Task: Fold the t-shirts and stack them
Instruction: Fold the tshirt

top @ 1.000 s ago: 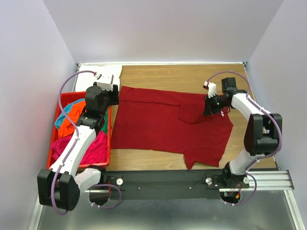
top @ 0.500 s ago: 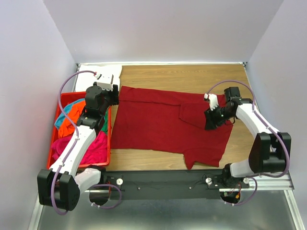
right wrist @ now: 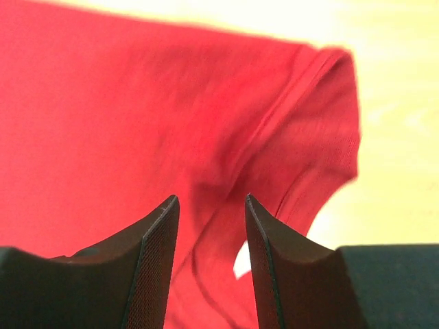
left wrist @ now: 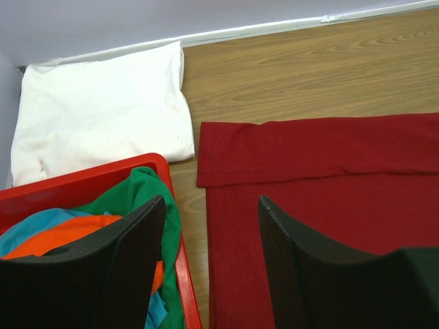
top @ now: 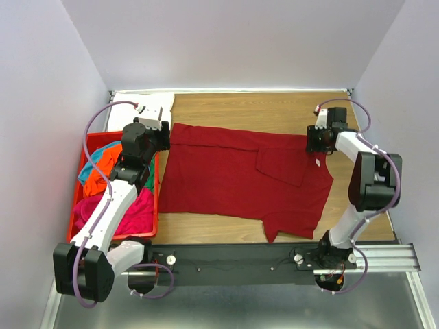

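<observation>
A dark red t-shirt [top: 226, 178] lies spread on the wooden table, one flap [top: 281, 164] folded over onto its middle. My right gripper [top: 317, 145] hovers open just above its far right corner near the collar [right wrist: 302, 116], with nothing between the fingers. My left gripper [top: 162, 137] is open over the gap between the shirt's left edge [left wrist: 212, 240] and the bin, holding nothing. At the back left lies a folded white t-shirt [top: 127, 116]. Teal [top: 92, 168], orange [left wrist: 68, 233], green [left wrist: 147, 192] and magenta [top: 137, 212] t-shirts are heaped in the bin.
The red plastic bin [top: 71, 223] stands along the table's left side, its rim [left wrist: 185, 274] right under my left fingers. Grey walls close in the back and both sides. Bare wood [top: 274, 106] shows behind the red shirt and at its right.
My right gripper opened and let go of the red shirt's flap, which now lies flat. It then moved back and to the right, to the shirt's far right corner. The left arm stayed still.
</observation>
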`<state>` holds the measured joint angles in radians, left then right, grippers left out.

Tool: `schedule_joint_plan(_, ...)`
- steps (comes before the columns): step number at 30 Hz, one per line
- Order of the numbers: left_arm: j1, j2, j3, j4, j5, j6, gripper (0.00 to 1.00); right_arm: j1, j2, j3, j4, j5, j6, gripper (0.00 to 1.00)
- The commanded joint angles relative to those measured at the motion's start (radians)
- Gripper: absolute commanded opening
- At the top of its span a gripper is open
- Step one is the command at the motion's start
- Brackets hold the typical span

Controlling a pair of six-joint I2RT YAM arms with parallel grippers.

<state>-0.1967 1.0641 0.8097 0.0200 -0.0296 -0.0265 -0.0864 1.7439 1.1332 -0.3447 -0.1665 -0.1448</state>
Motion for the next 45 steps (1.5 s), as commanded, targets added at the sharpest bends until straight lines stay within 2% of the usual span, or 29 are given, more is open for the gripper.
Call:
schedule_joint_plan(1,-0.003,-0.006,0.022,0.008,0.02,0.007,0.64,-0.01,0.104,0.106,0.085,0.064,0.073,0.5)
schedule_joint_plan(7,-0.003,0.008,0.026,0.006,0.023,0.01,0.64,-0.029,0.198,0.175,0.087,0.07,0.093,0.5)
schedule_joint_plan(9,-0.003,0.014,0.029,0.006,0.023,0.01,0.64,-0.042,0.223,0.188,0.087,0.081,0.102,0.47)
schedule_joint_plan(13,-0.003,0.022,0.029,0.005,0.025,0.01,0.64,-0.068,0.256,0.191,0.084,0.075,0.096,0.33)
schedule_joint_plan(14,-0.003,0.023,0.029,0.005,0.023,0.01,0.64,-0.07,0.262,0.191,0.084,0.074,0.093,0.33)
schedule_joint_plan(18,-0.003,0.028,0.029,0.005,0.023,0.008,0.64,-0.073,0.284,0.204,0.085,0.085,0.074,0.15)
schedule_joint_plan(22,-0.003,0.039,0.031,0.005,0.025,0.008,0.64,-0.073,0.353,0.272,0.084,0.117,0.041,0.06)
schedule_joint_plan(28,-0.003,0.063,0.032,0.001,0.023,0.01,0.64,-0.073,0.483,0.45,0.082,0.203,-0.013,0.05)
schedule_joint_plan(30,-0.004,0.073,0.032,0.003,0.025,0.01,0.64,-0.073,0.552,0.557,0.073,0.237,-0.019,0.05)
schedule_joint_plan(34,-0.003,0.089,0.031,0.008,0.054,0.013,0.64,-0.073,0.693,0.816,0.061,0.303,-0.015,0.08)
schedule_joint_plan(38,-0.003,0.102,0.025,0.023,0.1,0.011,0.64,-0.073,0.789,0.962,0.033,0.308,0.004,0.22)
schedule_joint_plan(39,-0.003,0.106,0.023,0.029,0.124,0.01,0.64,-0.072,0.789,0.985,0.029,0.285,0.011,0.28)
schedule_joint_plan(41,-0.004,0.12,0.026,0.035,0.152,-0.007,0.64,-0.07,0.747,0.979,0.03,0.25,0.01,0.33)
schedule_joint_plan(42,-0.004,0.128,0.028,0.04,0.199,-0.01,0.64,-0.07,0.729,0.946,0.03,0.21,0.005,0.42)
schedule_joint_plan(45,-0.013,0.16,0.036,0.037,0.267,-0.048,0.64,-0.064,0.607,0.854,0.032,0.116,-0.034,0.54)
